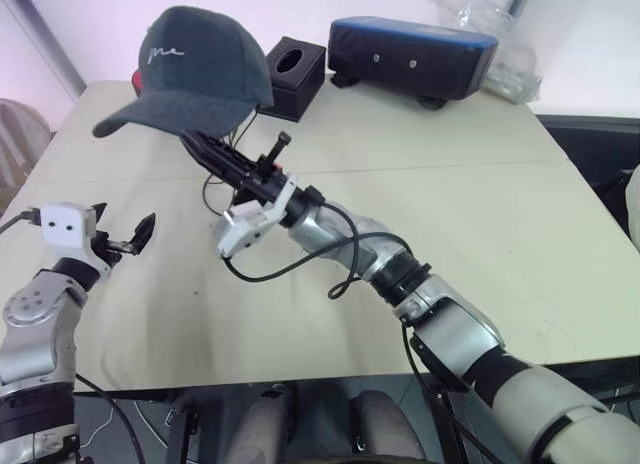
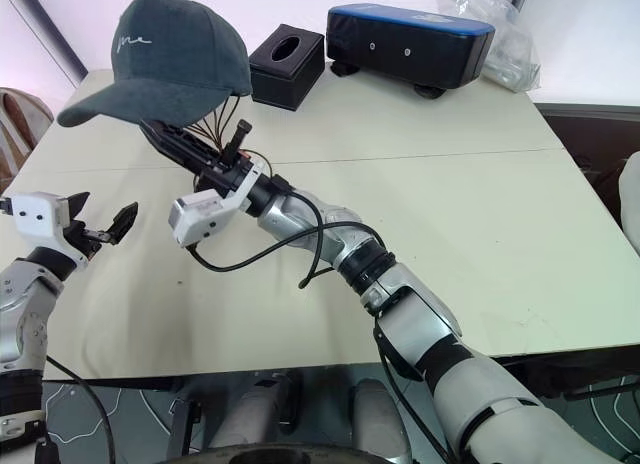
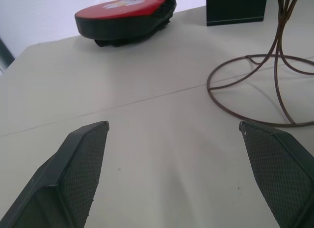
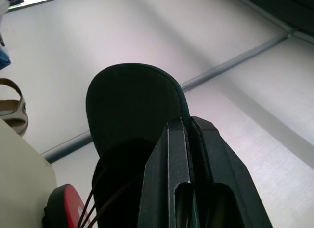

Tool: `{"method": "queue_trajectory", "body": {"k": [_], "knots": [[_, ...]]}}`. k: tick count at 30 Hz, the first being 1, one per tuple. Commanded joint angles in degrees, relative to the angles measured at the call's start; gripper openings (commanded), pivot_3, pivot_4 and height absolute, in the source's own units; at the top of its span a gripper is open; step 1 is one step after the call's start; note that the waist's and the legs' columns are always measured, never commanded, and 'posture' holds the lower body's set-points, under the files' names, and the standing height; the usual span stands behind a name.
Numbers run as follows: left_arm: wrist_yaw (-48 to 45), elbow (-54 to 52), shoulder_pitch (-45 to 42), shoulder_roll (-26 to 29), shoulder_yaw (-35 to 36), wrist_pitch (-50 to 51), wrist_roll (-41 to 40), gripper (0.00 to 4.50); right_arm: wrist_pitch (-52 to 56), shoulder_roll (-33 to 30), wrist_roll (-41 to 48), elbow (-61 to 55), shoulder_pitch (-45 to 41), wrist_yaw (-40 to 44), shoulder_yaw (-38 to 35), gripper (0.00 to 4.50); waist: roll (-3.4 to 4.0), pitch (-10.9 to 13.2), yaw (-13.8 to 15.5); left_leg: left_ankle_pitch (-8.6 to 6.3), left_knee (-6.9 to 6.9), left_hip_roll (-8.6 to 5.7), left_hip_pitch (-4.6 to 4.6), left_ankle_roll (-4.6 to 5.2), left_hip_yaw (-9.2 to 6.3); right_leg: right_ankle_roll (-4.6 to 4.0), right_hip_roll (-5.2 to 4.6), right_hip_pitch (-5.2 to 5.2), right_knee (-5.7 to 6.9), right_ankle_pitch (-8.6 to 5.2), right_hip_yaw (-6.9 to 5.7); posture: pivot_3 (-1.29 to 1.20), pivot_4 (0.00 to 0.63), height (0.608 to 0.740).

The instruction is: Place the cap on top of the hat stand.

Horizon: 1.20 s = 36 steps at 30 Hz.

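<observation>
The dark teal cap [image 1: 205,69], with white script on its front, hangs over the table's far left, brim pointing left. My right gripper [image 1: 195,139] is shut on the cap's lower rim from below; in the right wrist view its fingers [image 4: 171,154] press together on the fabric [image 4: 130,105]. The hat stand's thin wires [image 2: 222,112] rise into the cap's underside, so its dome is hidden. I cannot tell whether the cap rests on it. The stem [image 3: 278,66] and round wire base stand on the table. My left gripper [image 1: 125,239] is open and holds nothing, to the left of and nearer than the stand.
A black tissue box [image 1: 295,76] stands behind the cap. A dark case with a blue top [image 1: 410,54] and a clear plastic bag [image 1: 500,44] are at the back right. A red-and-black padded object [image 3: 125,14] lies far left. The table [image 1: 450,214] is pale beige.
</observation>
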Motion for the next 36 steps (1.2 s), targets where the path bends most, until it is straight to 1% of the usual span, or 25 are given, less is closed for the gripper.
{"method": "queue_trajectory", "body": {"k": [1,8,21,28,31,32,35,36], "knots": [[-0.2,-2.2,0.4,0.5,1.3,-0.2,-0.4,4.5,-0.3,-0.3,-2.1,0.6,-0.3,-3.9,0.8,0.02,0.0,0.0,0.0,0.0,0.0,0.0,0.0,-0.01,0.0,0.0,0.0,0.0,0.0,0.0,0.0,0.0,0.15,0.74],[-0.4,-2.1,0.4,0.5,0.8,-0.2,-0.2,4.5,-1.0,-0.6,-3.1,3.7,0.0,-6.9,2.4,0.02,-0.01,0.0,0.0,0.02,0.0,0.0,0.01,-0.03,-0.01,-0.01,0.01,0.0,0.02,0.0,0.0,0.0,0.15,0.74],[-1.1,-1.2,-0.4,0.7,0.3,-0.3,0.1,4.5,-0.8,-0.3,2.1,8.5,2.2,-3.1,1.3,0.02,-0.01,0.0,0.0,0.03,0.0,0.0,0.02,-0.05,-0.02,-0.01,0.02,0.01,0.04,-0.01,0.0,0.0,0.15,0.74],[-1.6,-1.0,-0.6,1.0,0.1,-0.2,0.2,4.5,0.3,-1.2,2.6,8.1,3.4,-2.0,1.6,0.02,-0.01,0.0,0.0,0.03,0.0,0.0,0.02,-0.05,-0.03,-0.01,0.02,0.01,0.05,-0.01,0.0,0.0,0.15,0.74],[-1.8,-0.8,-0.8,1.1,0.0,-0.1,0.2,4.5,0.6,-1.8,2.3,7.7,4.2,-1.7,1.7,0.96,-0.01,0.0,0.0,0.03,0.0,0.0,0.02,-0.05,-0.03,-0.01,0.02,0.01,0.05,-0.01,0.0,0.0,0.15,0.74],[-1.8,-0.8,-0.9,1.1,-0.1,-0.1,0.2,4.5,0.7,-2.0,2.3,7.5,4.5,-1.6,1.7,1.51,-0.02,0.0,0.0,0.03,0.0,0.0,0.02,-0.05,-0.03,-0.01,0.02,0.01,0.05,-0.01,0.0,0.0,0.15,0.74],[-2.0,-0.6,-1.2,1.2,-0.2,-0.1,0.4,4.5,0.8,-3.1,2.1,6.2,5.7,-1.1,1.8,2.99,-0.02,0.0,0.1,0.03,0.0,0.0,0.02,-0.05,-0.03,-0.01,0.02,0.01,0.05,-0.01,0.0,0.0,0.15,0.74],[-2.1,-0.5,-1.3,1.2,-0.3,-0.1,0.4,4.5,0.8,-3.5,2.1,5.6,6.2,-0.8,1.7,2.99,-0.02,0.0,0.1,0.03,0.0,0.0,0.02,-0.05,-0.03,-0.01,0.02,0.01,0.05,-0.01,0.0,0.0,0.15,0.74]]}}
